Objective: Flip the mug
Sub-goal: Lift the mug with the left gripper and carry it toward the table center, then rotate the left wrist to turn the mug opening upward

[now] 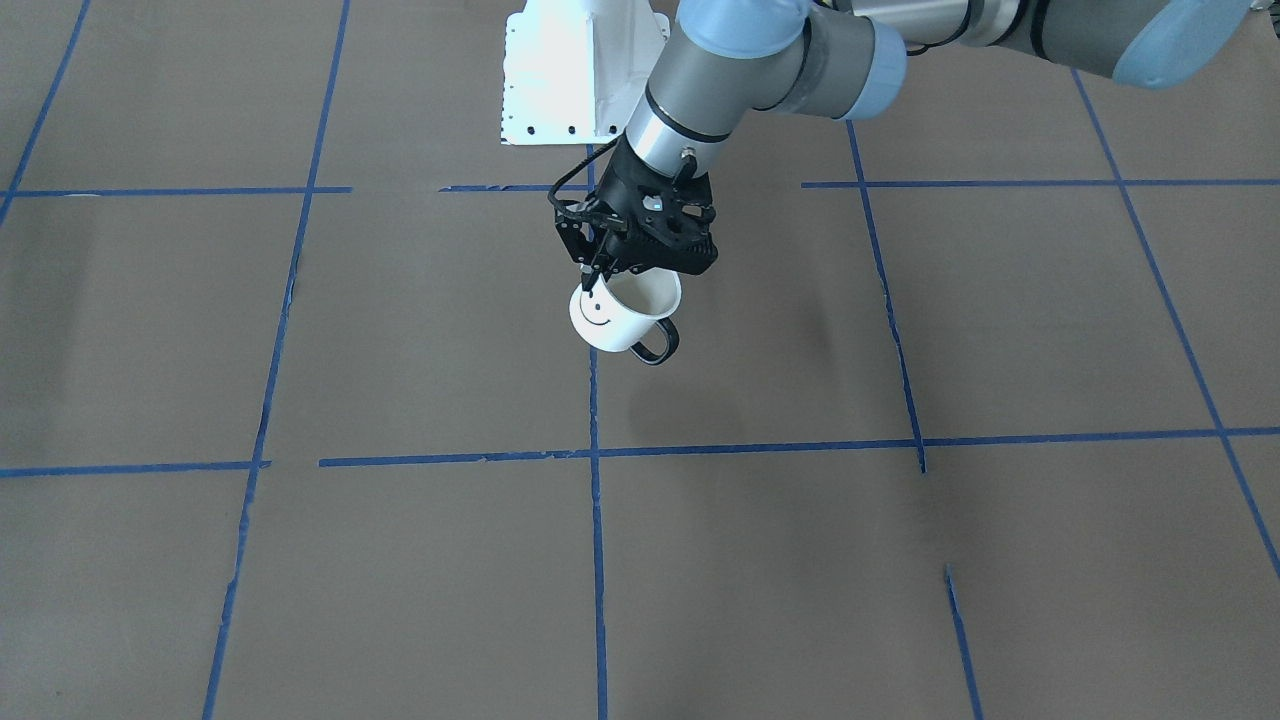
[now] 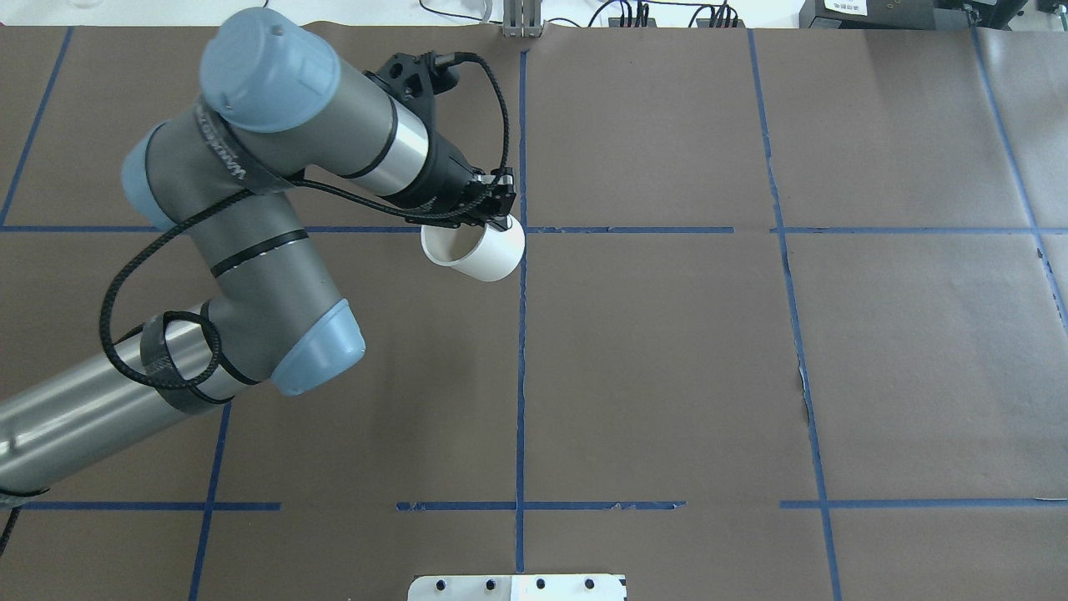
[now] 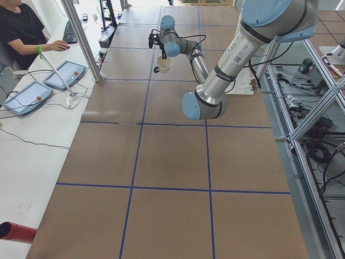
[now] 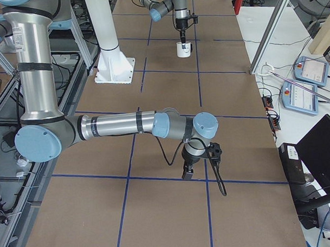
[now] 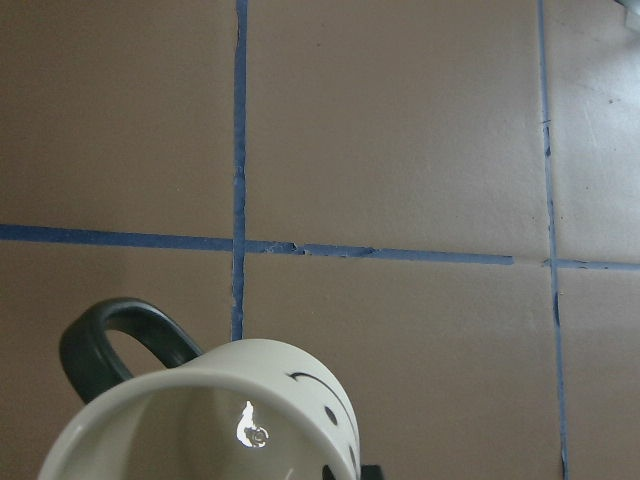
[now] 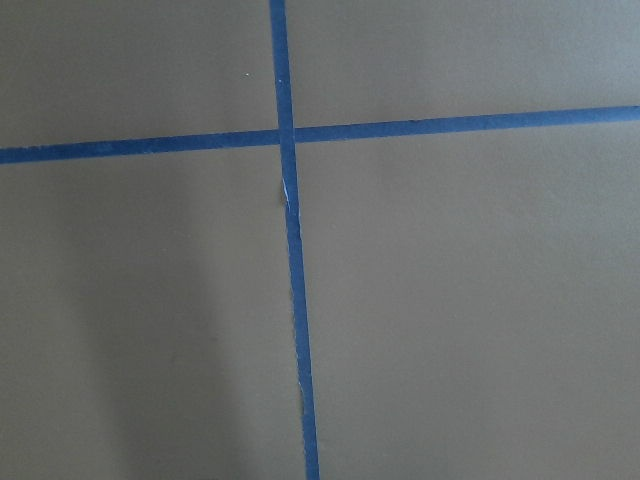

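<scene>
My left pincer (image 1: 598,272), black and two-fingered, is clenched on the rim of the small white cylindrical mug (image 1: 612,318). I hold the mug tilted near the middle of the brown tabletop (image 1: 400,350), close to a crossing of the blue tape lines (image 1: 597,500). Its cream-coloured mouth faces up and back toward my base. The black smiley face (image 1: 597,312) looks away from me, and the black loop handle (image 1: 661,345) points down and toward my left. The mug's base is clear of the tabletop. My right pincer (image 4: 187,174) hangs high over a tape crossing, well apart from the mug. It is released.
</scene>
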`<action>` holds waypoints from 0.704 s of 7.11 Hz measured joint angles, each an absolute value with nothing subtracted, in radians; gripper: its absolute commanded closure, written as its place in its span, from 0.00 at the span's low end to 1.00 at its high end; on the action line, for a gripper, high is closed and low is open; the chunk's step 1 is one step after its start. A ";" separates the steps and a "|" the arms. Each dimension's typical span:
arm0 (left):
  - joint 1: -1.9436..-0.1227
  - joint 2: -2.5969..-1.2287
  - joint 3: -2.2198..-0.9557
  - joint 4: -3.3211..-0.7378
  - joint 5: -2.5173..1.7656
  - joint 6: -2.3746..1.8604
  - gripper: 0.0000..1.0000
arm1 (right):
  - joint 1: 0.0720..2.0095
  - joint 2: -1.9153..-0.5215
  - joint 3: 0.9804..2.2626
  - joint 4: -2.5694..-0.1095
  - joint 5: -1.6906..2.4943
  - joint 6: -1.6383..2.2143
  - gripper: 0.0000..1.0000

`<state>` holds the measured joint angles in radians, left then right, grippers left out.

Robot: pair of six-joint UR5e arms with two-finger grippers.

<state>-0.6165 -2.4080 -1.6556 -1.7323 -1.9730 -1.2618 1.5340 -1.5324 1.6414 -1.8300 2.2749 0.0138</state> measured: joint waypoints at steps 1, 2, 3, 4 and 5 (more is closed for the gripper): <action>-0.595 -2.470 -1.615 -1.634 -1.938 -1.216 1.00 | 1.534 -1.532 1.641 -1.830 2.275 0.014 0.00; -0.576 -2.523 -1.566 -1.568 -1.919 -1.187 1.00 | 1.534 -1.532 1.641 -1.830 2.275 0.014 0.00; -0.558 -2.577 -1.495 -1.529 -1.905 -1.175 1.00 | 1.534 -1.532 1.641 -1.830 2.275 0.014 0.00; -0.537 -2.631 -1.419 -1.496 -1.882 -1.166 1.00 | 1.534 -1.532 1.641 -1.830 2.275 0.014 0.00; -0.516 -2.671 -1.365 -1.465 -1.858 -1.148 1.00 | 1.534 -1.532 1.641 -1.830 2.275 0.014 0.00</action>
